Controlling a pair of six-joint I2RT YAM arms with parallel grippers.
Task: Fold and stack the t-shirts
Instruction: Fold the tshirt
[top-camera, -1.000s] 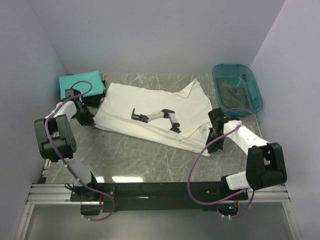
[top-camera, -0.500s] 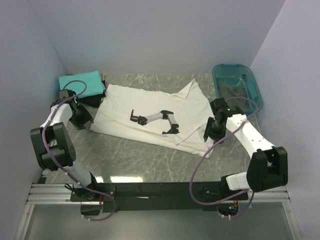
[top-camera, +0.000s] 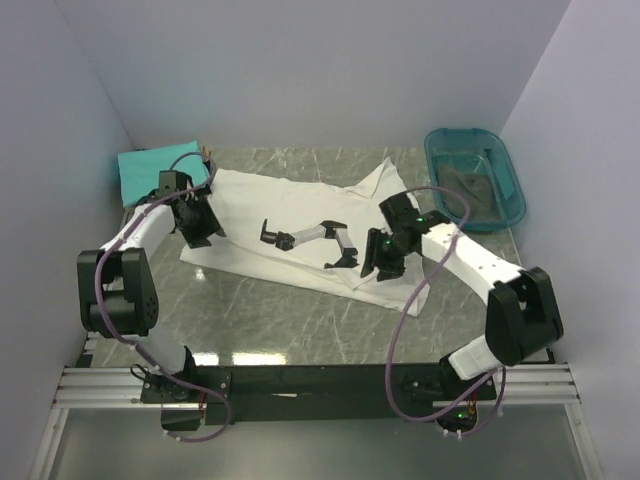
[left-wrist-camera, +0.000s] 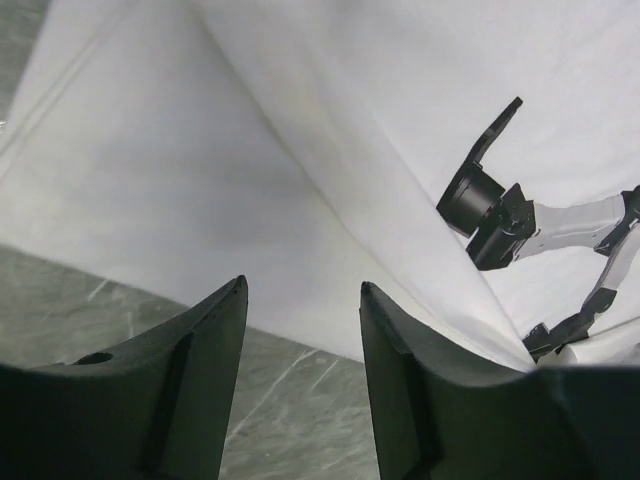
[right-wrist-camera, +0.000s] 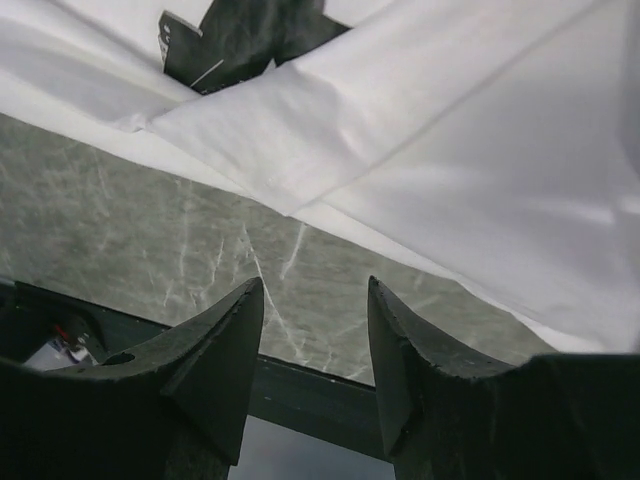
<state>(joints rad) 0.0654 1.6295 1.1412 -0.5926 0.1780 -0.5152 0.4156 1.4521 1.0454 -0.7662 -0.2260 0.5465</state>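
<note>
Top external shows both arms bent inward over the white t-shirt (top-camera: 300, 205), left gripper (top-camera: 204, 226) and right gripper (top-camera: 377, 260) parted, empty.

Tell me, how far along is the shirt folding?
Done: the teal shirt lies folded at the far left corner. In hand: the white shirt is spread out with only the near edge turned in; the left fingers and right fingers hover open over it, gripping nothing. Left: finishing that fold and stacking it, plus whatever dark cloth sits in the tub.
</note>
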